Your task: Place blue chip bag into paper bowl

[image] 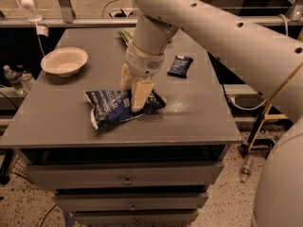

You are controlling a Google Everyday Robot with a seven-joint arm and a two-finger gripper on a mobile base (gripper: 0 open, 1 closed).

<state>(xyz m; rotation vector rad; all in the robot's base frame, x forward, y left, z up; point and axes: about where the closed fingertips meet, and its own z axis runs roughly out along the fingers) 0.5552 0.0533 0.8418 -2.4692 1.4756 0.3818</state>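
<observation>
Grey cabinet top (199, 115) carries the blue chip bag (108, 108) beneath the pincer (132, 96).

Cream end effector (130, 99) over dark blue chip bag (110, 109) with white lettering, cream-white paper bowl (81, 56), grey table (194, 119)

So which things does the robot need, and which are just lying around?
Needed: blue chip bag in the middle; paper bowl at the back left; gripper, down at the bag.
Just lying about: small dark blue snack packet; green chip bag at the back.
</observation>
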